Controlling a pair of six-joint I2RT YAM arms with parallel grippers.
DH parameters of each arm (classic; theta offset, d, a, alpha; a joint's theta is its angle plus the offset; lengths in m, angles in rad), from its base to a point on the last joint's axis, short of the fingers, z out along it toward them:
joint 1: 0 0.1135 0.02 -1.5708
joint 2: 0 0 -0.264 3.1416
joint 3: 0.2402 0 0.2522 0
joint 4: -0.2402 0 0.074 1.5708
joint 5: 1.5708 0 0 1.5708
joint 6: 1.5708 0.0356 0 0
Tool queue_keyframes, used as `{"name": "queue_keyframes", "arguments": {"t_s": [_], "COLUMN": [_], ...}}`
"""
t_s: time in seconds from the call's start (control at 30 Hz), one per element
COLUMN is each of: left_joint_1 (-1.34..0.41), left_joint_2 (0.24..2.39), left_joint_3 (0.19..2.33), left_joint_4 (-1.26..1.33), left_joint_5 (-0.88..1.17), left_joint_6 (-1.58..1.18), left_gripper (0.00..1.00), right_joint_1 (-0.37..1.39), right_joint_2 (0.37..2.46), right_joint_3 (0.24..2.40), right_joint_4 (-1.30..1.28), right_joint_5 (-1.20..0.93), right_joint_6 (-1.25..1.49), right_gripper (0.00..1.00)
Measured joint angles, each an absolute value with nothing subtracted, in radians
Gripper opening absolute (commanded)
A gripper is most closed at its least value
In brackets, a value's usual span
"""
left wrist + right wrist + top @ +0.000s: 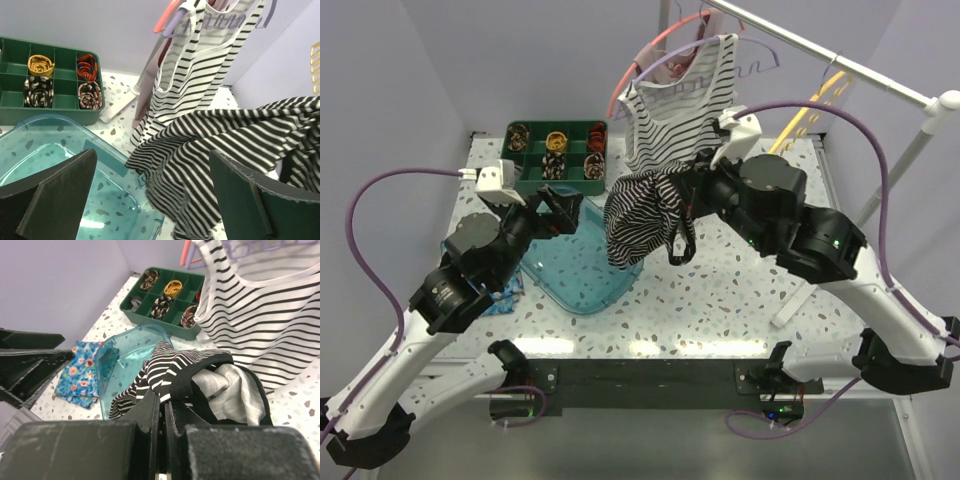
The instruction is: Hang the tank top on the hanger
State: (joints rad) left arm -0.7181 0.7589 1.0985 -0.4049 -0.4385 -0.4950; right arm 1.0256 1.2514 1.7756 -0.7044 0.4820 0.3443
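The tank top [638,215], black with thin white stripes, hangs bunched in the air over the blue bin. My right gripper [696,190] is shut on its edge; in the right wrist view the closed gripper [163,407] pinches the dark hem of the tank top [172,365]. My left gripper [563,208] is open and empty just left of the fabric. In the left wrist view the tank top [215,150] hangs ahead of its spread fingers [60,192]. The yellow hanger [810,108] hangs on the rail at the right, behind my right arm.
A white striped tank top [680,100] hangs on a lilac hanger [760,52] beside a pink hanger [638,62] on the white rail [840,58]. A green divided tray [556,155] stands at the back left. A clear teal bin [582,270] and a floral cloth [506,296] lie near my left arm.
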Motion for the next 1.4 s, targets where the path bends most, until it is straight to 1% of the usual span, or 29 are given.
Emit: {"name": "queue_keyframes", "arguments": {"t_s": [0.17, 0.3, 0.53, 0.6, 0.63, 0.67, 0.73, 0.77, 0.83, 0.87, 0.9, 0.97, 1.07, 1.13, 1.17, 1.3, 1.4], "left_joint_1": [-0.718, -0.718, -0.719, -0.718, -0.718, -0.719, -0.718, -0.718, -0.718, -0.718, -0.718, -0.718, -0.718, -0.718, -0.718, -0.718, -0.726], "left_joint_2": [0.774, 0.78, 0.785, 0.786, 0.787, 0.788, 0.787, 0.785, 0.778, 0.774, 0.772, 0.772, 0.785, 0.806, 0.818, 0.917, 0.987], "left_joint_3": [1.098, 1.098, 1.093, 1.085, 1.08, 1.077, 1.066, 1.061, 1.043, 1.032, 1.023, 1.007, 0.981, 0.962, 0.955, 0.949, 0.946], "left_joint_4": [-0.398, -0.397, -0.397, -0.397, -0.399, -0.402, -0.411, -0.416, -0.427, -0.434, -0.44, -0.448, -0.449, -0.446, -0.441, -0.412, -0.393], "left_joint_5": [-0.414, -0.411, -0.412, -0.416, -0.421, -0.424, -0.44, -0.448, -0.463, -0.469, -0.472, -0.476, -0.466, -0.434, -0.418, -0.298, -0.206], "left_joint_6": [-0.486, -0.486, -0.486, -0.487, -0.488, -0.49, -0.5, -0.505, -0.514, -0.517, -0.521, -0.524, -0.521, -0.51, -0.506, -0.465, -0.44], "left_gripper": [1.0, 1.0, 1.0, 1.0, 1.0, 1.0, 1.0, 1.0, 1.0, 1.0, 1.0, 1.0, 0.97, 0.95, 0.93, 0.88, 0.85], "right_joint_1": [1.026, 1.026, 1.026, 1.026, 1.026, 1.026, 1.03, 1.034, 1.052, 1.076, 1.096, 1.15, 1.201, 1.204, 1.199, 1.187, 1.186], "right_joint_2": [1.188, 1.182, 1.232, 1.261, 1.27, 1.269, 1.285, 1.296, 1.361, 1.423, 1.468, 1.539, 1.51, 1.398, 1.335, 1.074, 0.949], "right_joint_3": [1.781, 1.807, 1.953, 1.963, 1.934, 1.882, 1.742, 1.665, 1.552, 1.506, 1.481, 1.427, 1.335, 1.242, 1.2, 0.976, 0.799], "right_joint_4": [-0.759, -0.802, -0.897, -0.905, -0.892, -0.869, -0.837, -0.805, -0.779, -0.769, -0.766, -0.765, -0.76, -0.731, -0.723, -0.617, -0.573], "right_joint_5": [0.498, 0.508, 0.487, 0.457, 0.436, 0.415, 0.371, 0.348, 0.309, 0.306, 0.305, 0.316, 0.345, 0.388, 0.41, 0.472, 0.506], "right_joint_6": [0.336, 0.325, 0.291, 0.292, 0.296, 0.303, 0.33, 0.345, 0.369, 0.376, 0.386, 0.4, 0.43, 0.472, 0.496, 0.614, 0.706], "right_gripper": [0.0, 0.0, 0.0, 0.0, 0.03, 0.15, 0.3, 0.46, 0.6, 0.69, 0.72, 0.78, 0.77, 0.77, 0.76, 0.74, 0.73]}}
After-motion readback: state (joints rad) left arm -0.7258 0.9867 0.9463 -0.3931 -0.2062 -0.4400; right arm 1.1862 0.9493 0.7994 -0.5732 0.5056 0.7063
